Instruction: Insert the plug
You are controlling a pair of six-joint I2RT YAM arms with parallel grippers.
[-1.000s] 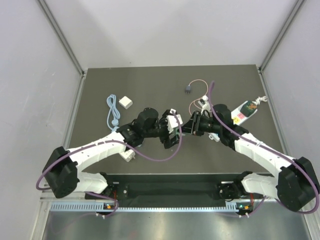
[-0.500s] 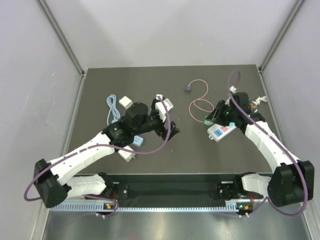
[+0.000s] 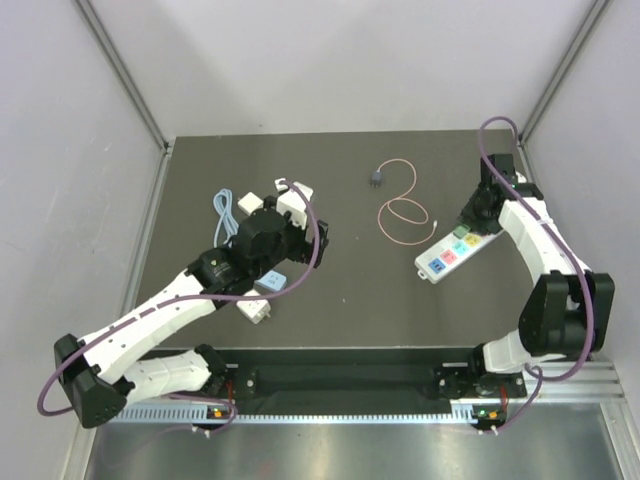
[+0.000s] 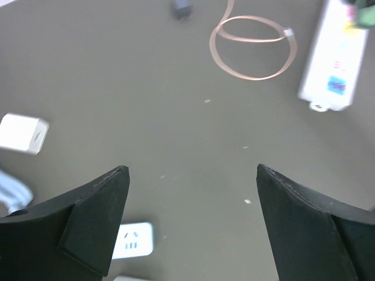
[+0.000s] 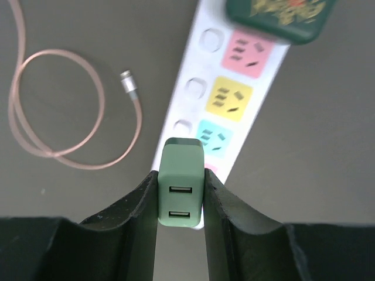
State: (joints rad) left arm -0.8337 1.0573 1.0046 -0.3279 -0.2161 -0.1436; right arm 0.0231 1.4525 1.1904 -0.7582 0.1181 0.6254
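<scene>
Dark grey table (image 3: 340, 215), pale walls (image 3: 350, 60)

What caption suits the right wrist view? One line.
Right tool grips a green two-port charger over the white power strip; pink cable coiled left.

Robotics lab cell: grey panel walls (image 3: 60, 150), aluminium posts (image 3: 120, 75), dark bench (image 3: 330, 190), two arms (image 3: 170, 310) bolted at its near edge.
</scene>
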